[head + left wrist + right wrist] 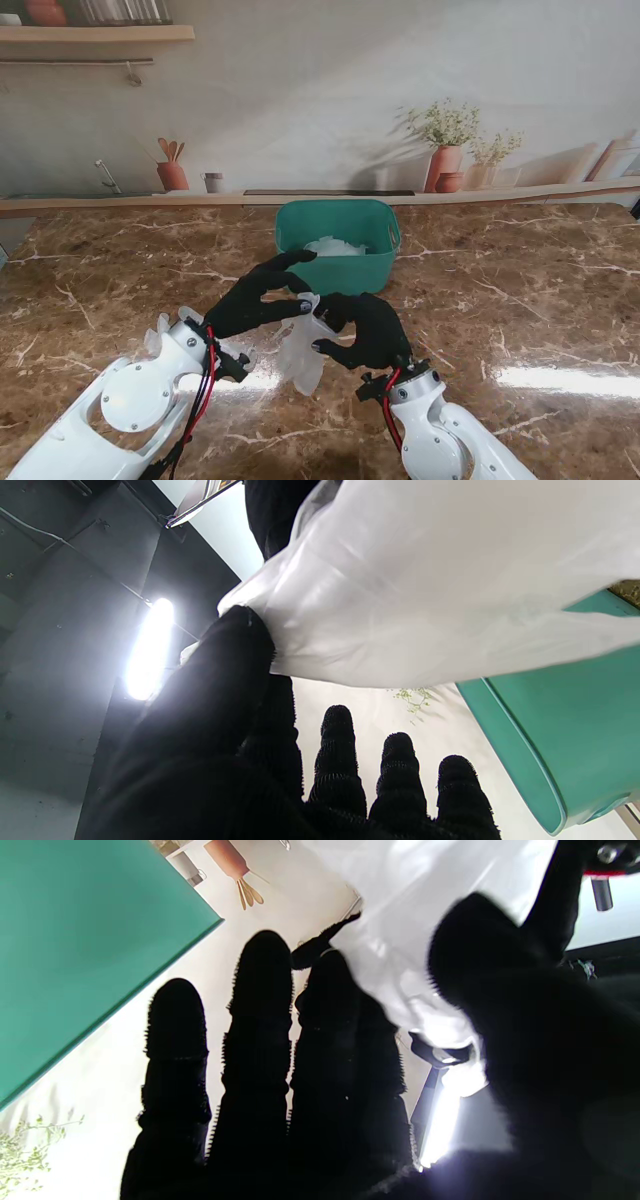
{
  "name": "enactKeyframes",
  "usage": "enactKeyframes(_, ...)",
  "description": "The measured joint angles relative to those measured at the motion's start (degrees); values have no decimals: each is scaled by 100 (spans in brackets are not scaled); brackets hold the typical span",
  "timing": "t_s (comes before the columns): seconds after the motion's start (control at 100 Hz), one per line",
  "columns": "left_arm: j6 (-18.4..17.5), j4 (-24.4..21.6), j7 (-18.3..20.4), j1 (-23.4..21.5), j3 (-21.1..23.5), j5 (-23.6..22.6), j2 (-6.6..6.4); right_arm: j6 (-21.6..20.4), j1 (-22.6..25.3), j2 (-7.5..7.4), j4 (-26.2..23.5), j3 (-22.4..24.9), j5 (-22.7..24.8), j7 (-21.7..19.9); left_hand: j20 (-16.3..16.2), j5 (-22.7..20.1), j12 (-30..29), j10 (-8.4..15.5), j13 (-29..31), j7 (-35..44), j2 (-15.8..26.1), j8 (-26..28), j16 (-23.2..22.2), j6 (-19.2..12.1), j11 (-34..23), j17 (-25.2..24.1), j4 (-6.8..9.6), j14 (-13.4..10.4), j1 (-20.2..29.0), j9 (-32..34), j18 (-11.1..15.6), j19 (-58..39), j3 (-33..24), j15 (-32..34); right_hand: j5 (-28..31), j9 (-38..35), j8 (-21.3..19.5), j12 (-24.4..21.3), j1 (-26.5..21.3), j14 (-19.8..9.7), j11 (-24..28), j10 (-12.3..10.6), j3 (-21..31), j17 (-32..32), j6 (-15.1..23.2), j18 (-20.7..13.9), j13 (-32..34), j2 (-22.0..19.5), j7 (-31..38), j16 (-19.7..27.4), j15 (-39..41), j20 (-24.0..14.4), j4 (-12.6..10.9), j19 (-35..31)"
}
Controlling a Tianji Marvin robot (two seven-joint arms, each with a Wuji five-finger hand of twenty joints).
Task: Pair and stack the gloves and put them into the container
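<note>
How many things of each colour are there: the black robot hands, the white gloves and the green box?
Black robot hands: 2, the left robot hand and the right robot hand
White glove bundles: 2, held glove and glove in the box
Green box: 1
Total: 5

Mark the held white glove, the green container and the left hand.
white glove [301,352], stand view, hanging middle.
green container [340,272], stand view, near wall.
left hand [252,297], stand view, back of hand.

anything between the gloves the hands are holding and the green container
Nothing visible. The left hand and right hand pinch the white gloves above the table, just on my side of the green container. Its top is open, with white gloves already inside.
</note>
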State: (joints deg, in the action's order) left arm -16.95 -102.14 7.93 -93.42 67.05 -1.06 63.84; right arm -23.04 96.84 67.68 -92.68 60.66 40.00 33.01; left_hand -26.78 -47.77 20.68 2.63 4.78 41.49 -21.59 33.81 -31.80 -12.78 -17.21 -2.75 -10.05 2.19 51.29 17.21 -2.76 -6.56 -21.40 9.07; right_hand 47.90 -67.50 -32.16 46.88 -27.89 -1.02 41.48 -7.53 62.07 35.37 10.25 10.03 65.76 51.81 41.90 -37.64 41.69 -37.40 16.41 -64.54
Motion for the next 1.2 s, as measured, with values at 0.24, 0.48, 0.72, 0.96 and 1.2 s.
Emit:
enactKeyframes(0.24,0,-37,-12,-90,112,-158,0,65,76,58,-83,184,307,177,-65,0,0,0,7,0,0,-2,0,5,-21,0,0,0,0,25,0,0,0,0,379,-401,938,106,-70,-13,-188,-25,-39,-83,413,0,49,-1233,1016,-54,192,12,1,-155)
enactKeyframes(0.48,-118,-142,-352,-267,208,-875,-1,375,421,-41,-619,659,749,4,-1458,-12,372,-203,1151,84,-141,-782,-302,92,-265,-144,0,273,-99,1920,-207,-526,-318,546,361,-398,883,-241,140,51,-674,66,-74,-196,418,0,-97,-1645,1031,-34,-36,12,18,-306)
enactKeyframes(0.72,-300,-282,-734,-537,314,-1258,40,370,743,-163,-1052,955,918,-314,-2682,-552,1395,-327,3890,428,-1000,-1931,-1286,215,-783,448,6,905,-540,4927,-1074,-2950,-1363,2140,583,-460,17,-245,142,68,-494,142,-183,-139,341,5,-95,-1713,1162,-123,334,-402,24,-888)
enactKeyframes(0.96,-560,-502,-779,-951,411,-1307,35,-2,1259,-219,-1631,1216,586,-951,-2588,-686,955,-330,4552,702,-1355,-2150,-1374,377,-833,713,9,942,-556,5611,-1194,-4705,-1709,2498,776,-615,-513,-114,212,71,-251,192,102,-57,172,49,-80,-1600,1229,-275,738,-678,-87,-1096)
enactKeyframes(1.2,-642,-857,-30,-1507,681,-655,-33,-18,2100,-253,-2412,1549,-94,-1892,-2390,-504,347,-314,4905,851,-1048,-1821,-1376,715,-1248,928,12,945,-511,5897,-1196,-5209,-1587,2716,933,-914,-515,-107,214,189,-206,283,375,263,-92,139,186,-1410,1318,-279,976,-759,-144,-1402)
